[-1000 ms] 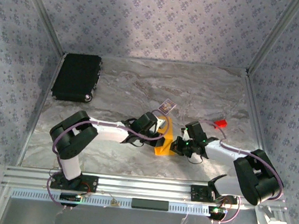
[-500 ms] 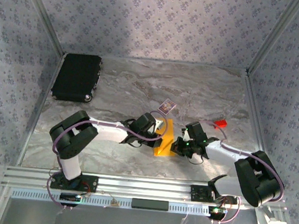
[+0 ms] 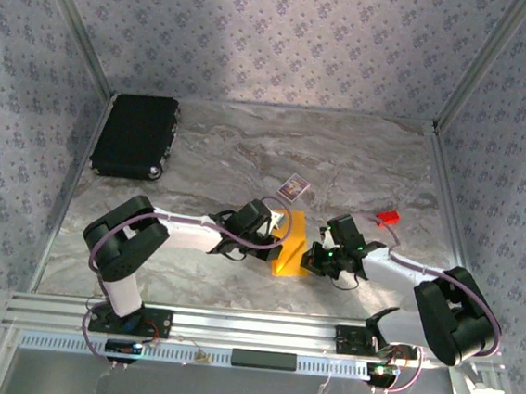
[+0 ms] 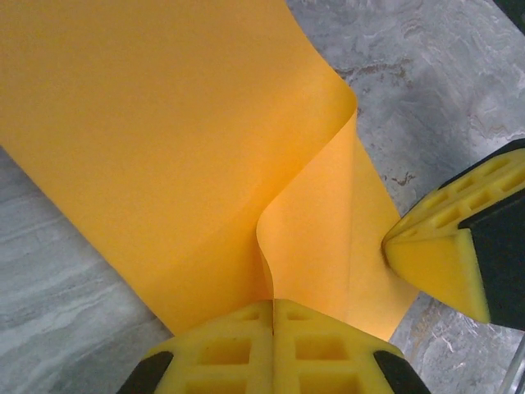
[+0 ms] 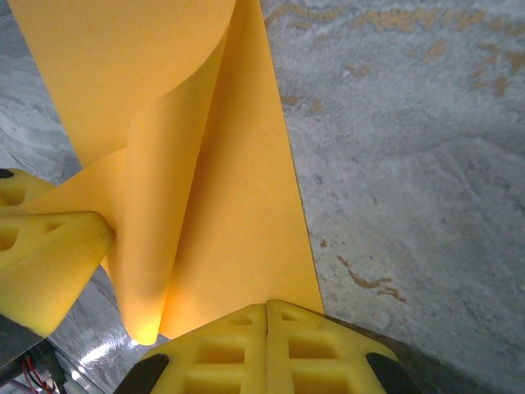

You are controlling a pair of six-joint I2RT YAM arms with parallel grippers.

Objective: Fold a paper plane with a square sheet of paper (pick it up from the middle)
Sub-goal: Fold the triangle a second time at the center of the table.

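Top external: paper apart from black case

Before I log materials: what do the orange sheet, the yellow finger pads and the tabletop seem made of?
The square sheet of paper: thin matte paper; it curls smoothly. The pads: probably soft foam or rubber, moulded with square cells. The table: grey veined stone look; real marble or printed laminate, cannot tell.

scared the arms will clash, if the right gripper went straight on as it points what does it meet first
The square sheet of paper pinched in the right gripper; it would buckle. The left gripper sits just beside that line, probably a near miss, depth unclear.
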